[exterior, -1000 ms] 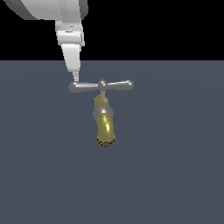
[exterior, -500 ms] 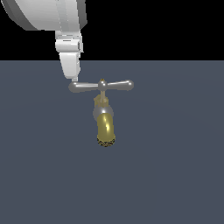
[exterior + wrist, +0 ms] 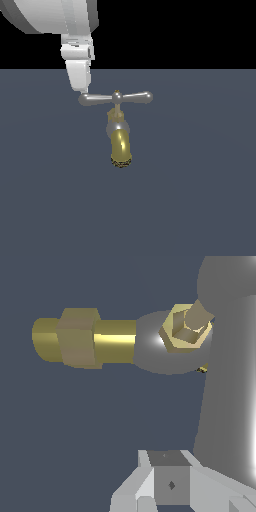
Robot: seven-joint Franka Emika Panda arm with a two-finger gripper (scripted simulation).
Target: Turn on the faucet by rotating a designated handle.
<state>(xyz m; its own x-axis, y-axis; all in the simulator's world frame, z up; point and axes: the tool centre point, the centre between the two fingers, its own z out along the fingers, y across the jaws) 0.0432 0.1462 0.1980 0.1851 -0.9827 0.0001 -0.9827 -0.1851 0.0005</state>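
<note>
While white blocky fingers (image 3: 81, 80), spacing unclear, meet its bulb, the glossy silver handle (image 3: 116, 98) tops the brass-spouted faucet (image 3: 120, 142).

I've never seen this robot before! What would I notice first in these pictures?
First, the faucet in the middle of the exterior view, its shiny gold spout pointing down over a plain dark floor. Across its top lies the silver handle. The white gripper hangs from the big arm, its tip at the handle's end on the exterior view's left.
</note>
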